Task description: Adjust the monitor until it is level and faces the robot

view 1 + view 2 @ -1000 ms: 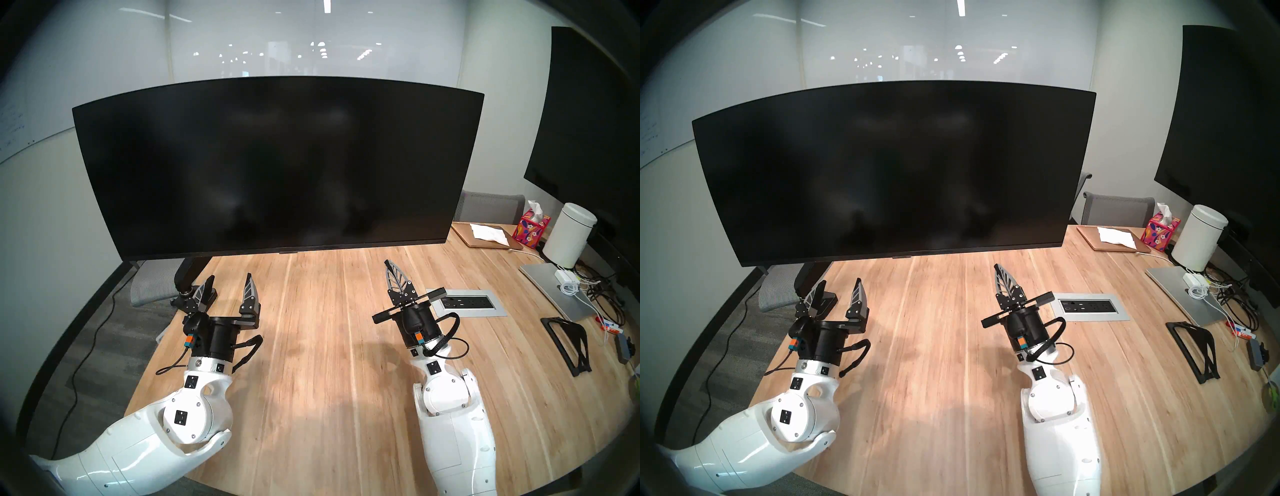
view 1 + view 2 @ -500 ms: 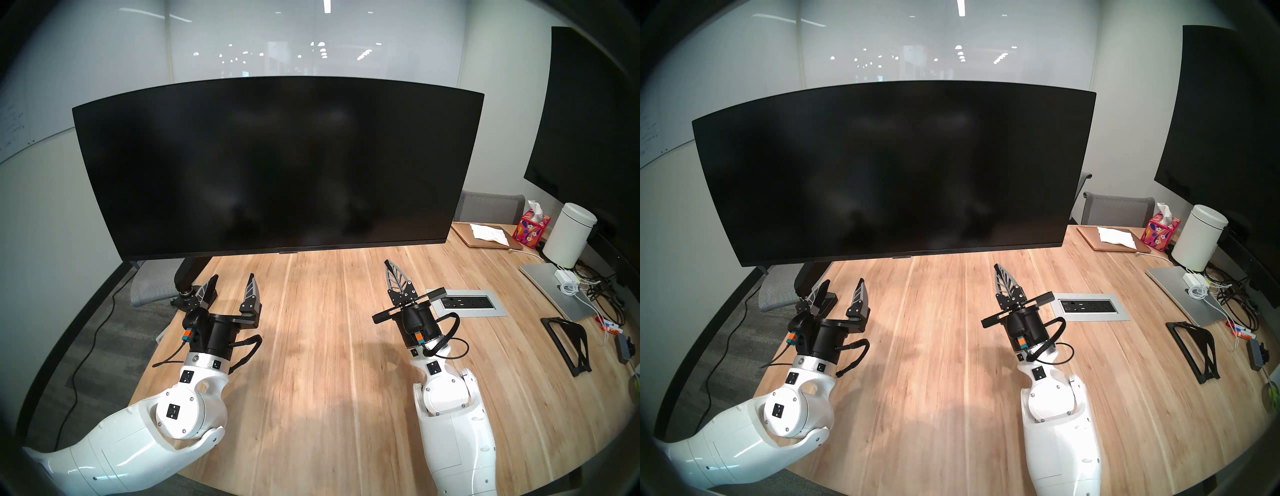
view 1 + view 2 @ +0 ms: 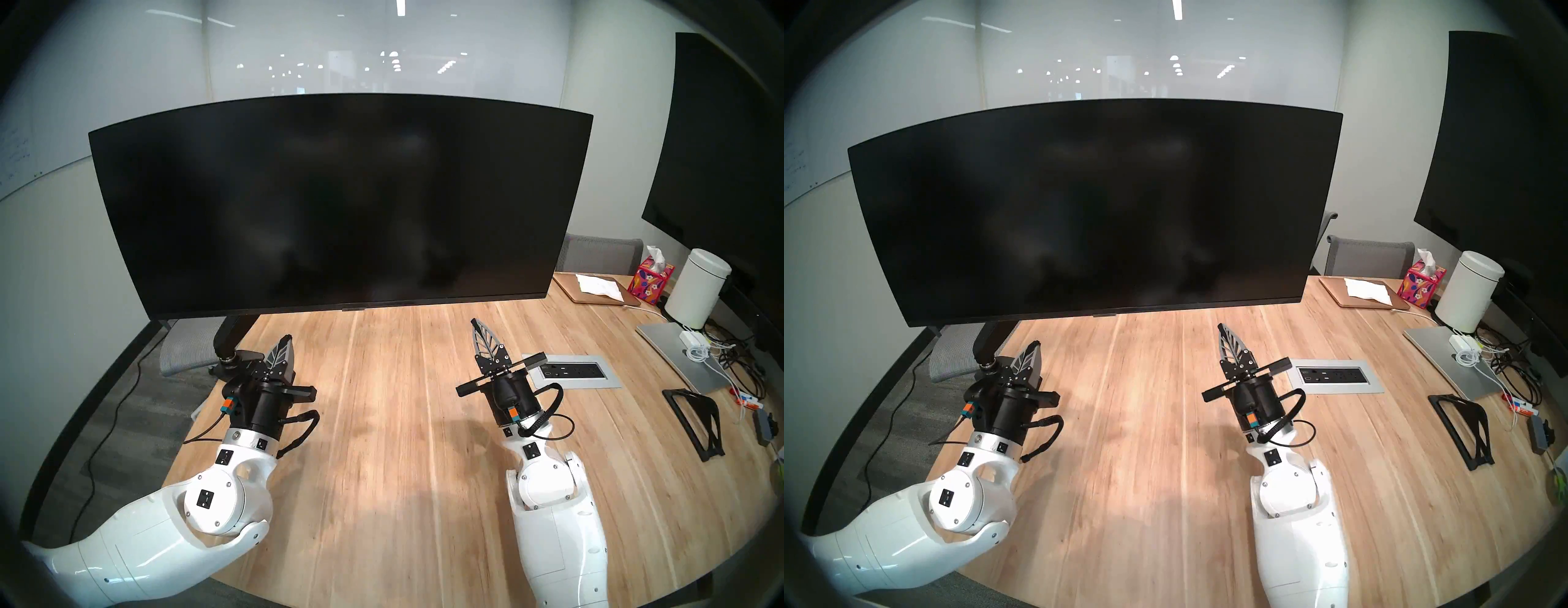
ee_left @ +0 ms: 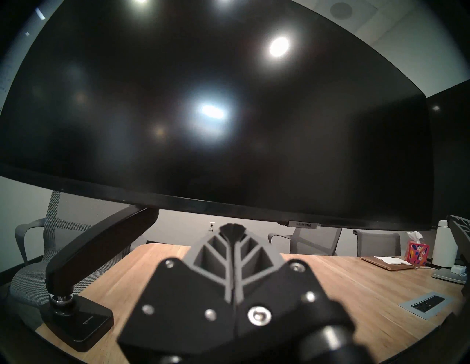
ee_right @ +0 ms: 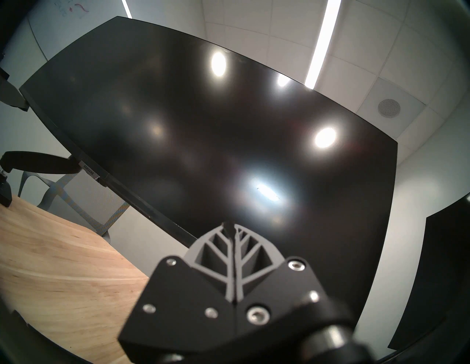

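Observation:
The monitor (image 3: 339, 204) is a wide curved black screen, unlit, above the far part of the wooden table (image 3: 403, 424). It also shows in the other head view (image 3: 1098, 208) and fills both wrist views (image 4: 203, 114) (image 5: 216, 142). Its black arm (image 3: 231, 331) runs down to a flat base (image 4: 76, 325) at the table's left edge. My left gripper (image 3: 285, 344) is shut and empty, in front of the base and below the screen's lower left. My right gripper (image 3: 478, 327) is shut and empty, below the screen's lower right. Neither touches the monitor.
A flat black wall screen (image 3: 721, 148) hangs at the right. On the right of the table are a power socket panel (image 3: 572, 371), a silver closed laptop (image 3: 679, 356), cables, a white canister (image 3: 700, 288), a tissue box (image 3: 653, 276) and a black stand (image 3: 695, 420). Grey chairs stand behind.
My left gripper has gone from open to shut, and the left arm has drawn back slightly to the left. The right arm and the monitor have not moved.

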You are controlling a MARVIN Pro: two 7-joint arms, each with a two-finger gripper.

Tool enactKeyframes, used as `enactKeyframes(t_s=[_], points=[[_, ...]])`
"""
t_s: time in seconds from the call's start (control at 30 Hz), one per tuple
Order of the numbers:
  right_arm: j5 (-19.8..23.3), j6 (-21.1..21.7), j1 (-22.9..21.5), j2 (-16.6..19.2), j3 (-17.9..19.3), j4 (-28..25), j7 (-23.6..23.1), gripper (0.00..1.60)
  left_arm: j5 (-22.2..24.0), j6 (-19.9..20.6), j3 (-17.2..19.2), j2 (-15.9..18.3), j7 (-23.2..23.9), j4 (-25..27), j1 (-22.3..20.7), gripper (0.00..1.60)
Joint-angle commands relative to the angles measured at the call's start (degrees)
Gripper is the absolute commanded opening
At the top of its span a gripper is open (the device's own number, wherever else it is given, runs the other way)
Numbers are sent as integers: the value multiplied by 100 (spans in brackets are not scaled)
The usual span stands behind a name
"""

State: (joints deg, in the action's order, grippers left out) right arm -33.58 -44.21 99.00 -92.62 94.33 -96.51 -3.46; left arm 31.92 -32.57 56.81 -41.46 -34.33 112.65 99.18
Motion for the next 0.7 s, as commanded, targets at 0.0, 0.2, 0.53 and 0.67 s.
enactKeyframes(t_s=[0.0, 0.2, 0.53, 0.67], points=[[25, -28, -52, 1, -12, -90, 14, 13, -85, 137, 48, -44, -208, 221, 6, 0], [25, -28, -52, 2, -12, -90, 14, 13, -76, 277, 33, -90, -386, 294, -7, 0], [25, -28, -52, 1, -11, -90, 13, 13, -151, 582, 16, -140, -657, 398, -30, 0], [25, -28, -52, 1, -11, -90, 14, 13, -213, 663, 6, -187, -764, 416, -42, 0]])
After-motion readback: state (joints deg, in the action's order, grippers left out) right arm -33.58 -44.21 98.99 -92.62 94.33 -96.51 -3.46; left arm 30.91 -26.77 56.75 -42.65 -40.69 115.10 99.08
